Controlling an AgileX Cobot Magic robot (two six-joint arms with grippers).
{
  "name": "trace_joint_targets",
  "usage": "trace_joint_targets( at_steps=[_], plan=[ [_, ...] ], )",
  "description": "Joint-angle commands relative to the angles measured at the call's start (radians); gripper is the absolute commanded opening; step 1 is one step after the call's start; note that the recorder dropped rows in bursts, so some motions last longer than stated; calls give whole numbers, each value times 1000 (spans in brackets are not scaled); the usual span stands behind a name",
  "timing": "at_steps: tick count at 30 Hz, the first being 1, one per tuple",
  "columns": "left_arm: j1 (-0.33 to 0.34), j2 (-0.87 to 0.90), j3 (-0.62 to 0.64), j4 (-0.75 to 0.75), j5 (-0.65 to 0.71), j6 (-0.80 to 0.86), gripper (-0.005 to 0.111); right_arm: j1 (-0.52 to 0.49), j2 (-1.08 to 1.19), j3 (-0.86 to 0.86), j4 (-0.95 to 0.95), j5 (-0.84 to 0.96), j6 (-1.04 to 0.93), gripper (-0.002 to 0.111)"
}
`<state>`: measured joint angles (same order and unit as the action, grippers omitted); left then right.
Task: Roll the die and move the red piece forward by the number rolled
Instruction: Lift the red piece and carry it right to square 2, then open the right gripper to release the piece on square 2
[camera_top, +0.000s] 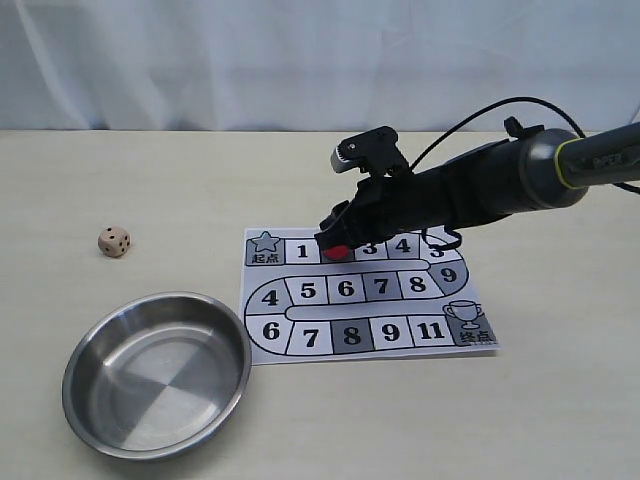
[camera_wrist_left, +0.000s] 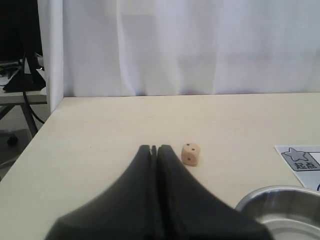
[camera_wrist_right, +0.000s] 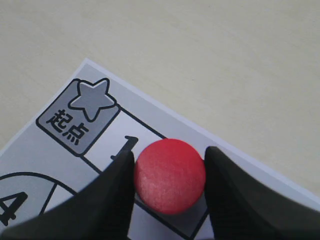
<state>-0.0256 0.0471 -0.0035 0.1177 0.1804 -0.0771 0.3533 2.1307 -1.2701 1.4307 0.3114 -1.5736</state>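
Right arm has the step. The black right gripper (camera_wrist_right: 170, 154) is clamped on the small upright cylindrical red piece (camera_wrist_right: 170, 175), one finger (camera_wrist_right: 117, 192) touching each side. The piece sits over the top row of the printed paper board with numbered grey and white squares (camera_top: 300, 292), between squares 1 and 3, so on 2 as far as the exterior view shows. Can't tell whether its base is on the paper or just off it. The pale wooden die with rounded corners and black pips (camera_top: 114, 241) lies on bare table well apart from the board, out past the star-corner edge. Its top face is too small to read here. The round stainless steel bowl (camera_top: 90, 400) is just beside that same board edge, at the lower corner, and is empty. The black left gripper (camera_wrist_left: 154, 149) is fully closed on nothing, well away from the die and off the board. For the move, my take: confirm the top pip count first, then count squares from the one under the piece. Lift clear of the board rather than drag, since thin paper will likely slide or wrinkle. Carry along the row toward 3 and 4, keeping the piece vertical. Set it down flat and centred in the target square. Open the fingers evenly and retreat straight up so neither pad tips the cylinder.
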Motion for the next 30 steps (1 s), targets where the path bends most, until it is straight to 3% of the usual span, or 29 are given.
trace_joint_targets(
  at_steps=[1,17,30],
  plan=[
    [1,-6,3,1,-7,-6,0,-2,20,7,-8,11,16,30],
    [1,-6,3,1,-7,-6,0,-2,14,7,-8,0,18,79],
    [1,-6,3,1,-7,-6,0,-2,-136,7,-8,-21,18,81]
  ],
)
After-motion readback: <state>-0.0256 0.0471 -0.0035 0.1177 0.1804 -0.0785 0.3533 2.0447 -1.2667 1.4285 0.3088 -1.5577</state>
